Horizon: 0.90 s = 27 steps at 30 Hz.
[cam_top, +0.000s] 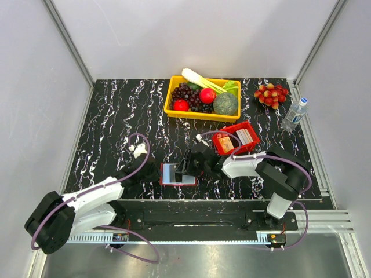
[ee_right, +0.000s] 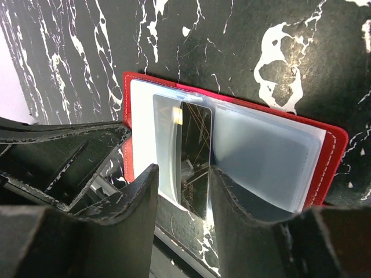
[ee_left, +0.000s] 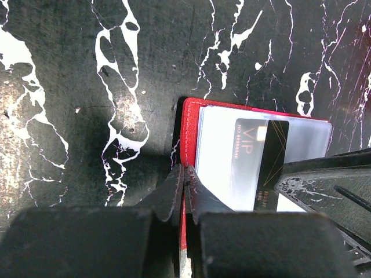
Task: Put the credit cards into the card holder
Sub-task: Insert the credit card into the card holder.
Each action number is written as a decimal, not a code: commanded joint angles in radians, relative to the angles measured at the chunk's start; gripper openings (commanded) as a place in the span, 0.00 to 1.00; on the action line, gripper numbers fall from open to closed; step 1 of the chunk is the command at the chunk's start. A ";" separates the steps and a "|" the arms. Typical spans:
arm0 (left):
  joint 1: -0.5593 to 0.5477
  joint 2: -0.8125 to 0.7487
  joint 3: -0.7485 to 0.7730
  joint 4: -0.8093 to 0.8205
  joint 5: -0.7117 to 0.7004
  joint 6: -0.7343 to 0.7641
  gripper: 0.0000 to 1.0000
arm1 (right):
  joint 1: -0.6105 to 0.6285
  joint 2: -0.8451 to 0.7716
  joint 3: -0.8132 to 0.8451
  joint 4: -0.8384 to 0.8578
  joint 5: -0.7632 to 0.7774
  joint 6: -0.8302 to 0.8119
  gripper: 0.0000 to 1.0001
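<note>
Inside the spread right gripper [ee_right: 182,171], a black card [ee_right: 196,156] is sitting in the holder [ee_right: 261,150]; the left gripper [ee_left: 184,174] is clamping its edge; a tray [cam_top: 233,127] is holding cards [cam_top: 246,136].

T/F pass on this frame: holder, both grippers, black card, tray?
1. The card holder lies open on the table. True.
2. The left gripper is shut on the holder's red edge. True.
3. The black card lies flat on the table beside the holder. False: it sits partway in a clear sleeve inside it.
4. The right gripper is clamped shut on the black card. False: its jaws stand apart, either side of the card.
5. Other cards lie in the red tray. True.
</note>
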 commanded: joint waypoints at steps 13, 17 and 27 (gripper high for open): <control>0.002 -0.041 0.028 0.029 0.015 0.012 0.00 | 0.075 0.076 0.231 -0.240 0.073 -0.150 0.47; 0.000 -0.052 0.013 0.040 0.015 0.007 0.00 | 0.080 0.080 0.242 -0.253 0.080 -0.153 0.48; 0.000 -0.046 0.021 0.029 0.006 0.012 0.00 | 0.080 -0.011 0.193 -0.273 0.191 -0.160 0.50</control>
